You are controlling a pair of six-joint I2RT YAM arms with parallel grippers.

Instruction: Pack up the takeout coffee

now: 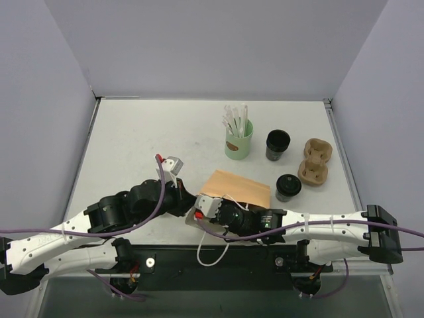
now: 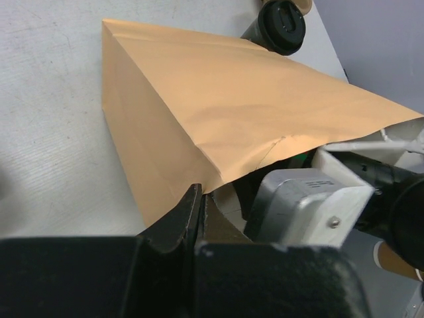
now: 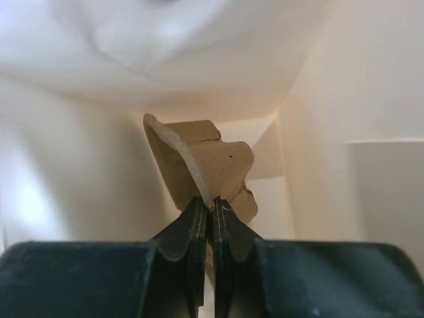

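Note:
The takeout coffee [image 1: 288, 187], a black cup with a black lid, stands on the table just right of the brown paper bag [image 1: 237, 187]; the left wrist view shows it beyond the bag [image 2: 281, 25]. The bag lies on its side. My left gripper [image 2: 201, 193] is shut on the edge of the bag's mouth. My right gripper [image 3: 212, 202] reaches inside the bag and is shut on the rim of a brown cardboard cup carrier [image 3: 212, 165]. In the top view its fingers are hidden in the bag.
A second cardboard cup carrier [image 1: 314, 161] lies at the right. A black ringed stack [image 1: 277, 144] and a mint-green cup with white straws [image 1: 238, 139] stand behind the bag. The right wrist housing [image 2: 305, 202] sits close to my left fingers.

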